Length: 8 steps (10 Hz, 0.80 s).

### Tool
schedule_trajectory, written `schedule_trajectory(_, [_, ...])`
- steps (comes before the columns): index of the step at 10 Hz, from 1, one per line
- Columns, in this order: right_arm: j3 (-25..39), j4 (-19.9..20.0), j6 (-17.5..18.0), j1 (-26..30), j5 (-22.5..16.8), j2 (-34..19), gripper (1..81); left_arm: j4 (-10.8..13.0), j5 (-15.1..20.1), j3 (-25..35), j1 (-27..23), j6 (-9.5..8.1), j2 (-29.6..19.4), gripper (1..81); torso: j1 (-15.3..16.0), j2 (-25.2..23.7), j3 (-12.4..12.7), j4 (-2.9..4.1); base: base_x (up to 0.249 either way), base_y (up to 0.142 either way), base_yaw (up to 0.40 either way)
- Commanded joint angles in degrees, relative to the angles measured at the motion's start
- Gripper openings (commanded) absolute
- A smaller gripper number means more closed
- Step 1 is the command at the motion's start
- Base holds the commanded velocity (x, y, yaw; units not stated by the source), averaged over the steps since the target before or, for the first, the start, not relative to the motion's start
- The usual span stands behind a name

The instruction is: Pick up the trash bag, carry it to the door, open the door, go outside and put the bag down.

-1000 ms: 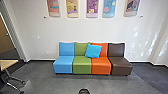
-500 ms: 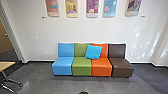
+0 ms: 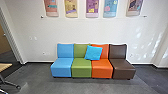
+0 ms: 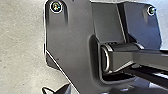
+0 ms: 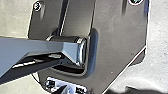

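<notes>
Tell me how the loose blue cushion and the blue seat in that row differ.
The cushion is much smaller than the blue seat. The cushion is a brighter, more turquoise blue; the seat is a softer blue. The cushion leans at a slant across the green seat and the orange seat, while the blue seat stands squarely on the floor at one end of the row. Both are blue.

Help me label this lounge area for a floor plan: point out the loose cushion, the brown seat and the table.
Cushion (image 3: 93, 52): head view, middle of its bright blue front.
Brown seat (image 3: 123, 69): head view, top of its sitting part.
Table (image 3: 4, 66): head view, its light-coloured top.
</notes>
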Motion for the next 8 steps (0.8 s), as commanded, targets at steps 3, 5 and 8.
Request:
schedule_trajectory(3, [0.08, -0.21, -0.21, 2.04, -3.43, -0.28, 81.1, -0.17, 3.34, 0.06, -2.64, 0.42, -0.05, 81.1, 0.00, 0.00, 0.00, 0.00, 0.134, 0.000, 0.000])
schedule_trajectory(5, [0.08, -0.21, -0.12, 2.03, -3.35, -0.28, 81.1, -0.17, 3.34, 0.06, -2.65, 0.33, -0.05, 81.1, 0.00, 0.00, 0.00, 0.00, 0.119, 0.000, 0.000])
schedule_trajectory(8, [0.08, -0.21, -0.21, 1.69, -3.18, -0.37, 81.1, -0.08, 3.43, 0.06, -2.56, 0.34, 0.04, 81.1, 0.00, 0.00, 0.00, 0.00, 0.117, 0.000, 0.000])
